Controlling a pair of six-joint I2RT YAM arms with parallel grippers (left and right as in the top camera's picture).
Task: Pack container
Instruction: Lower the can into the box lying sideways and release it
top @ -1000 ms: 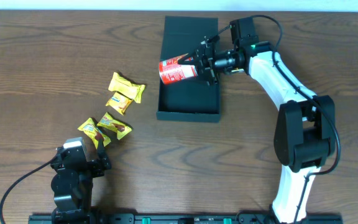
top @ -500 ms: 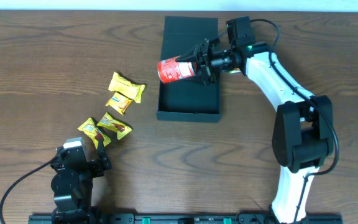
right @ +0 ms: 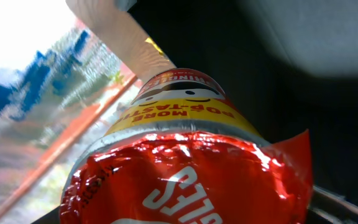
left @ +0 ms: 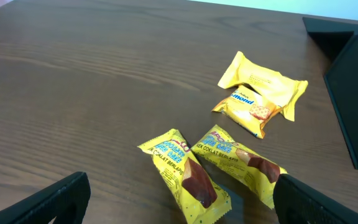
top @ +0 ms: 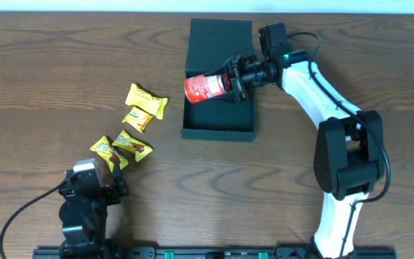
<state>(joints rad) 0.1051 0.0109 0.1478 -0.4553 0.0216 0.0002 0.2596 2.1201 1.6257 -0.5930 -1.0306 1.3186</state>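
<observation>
Nearest, at the left of the desk (top: 42, 72), the left claw (top: 94, 185) sits low with its fingers spread wide and nothing between them. It faces the snacks, which looks like a waiting pose that keeps it out of the other arm's way.

Just beyond it lie four yellow snack packets (top: 133, 144) in a loose cluster on the bare desk. They are left of the box and apart from it, and none is packed yet. They seem to have been set there within easy reach of the left arm.

Farther on, right of the packets, is the dark green box (top: 218, 133). It is open, with its flap lid laid back on the far side, so the inside can be reached from above.

Over the far left part of the box, the right claw (top: 234, 78) is pinching a red can (top: 205, 85) by one end. The can is turned on its side, probably so it can lie flat inside. It does not touch the bottom yet.
</observation>
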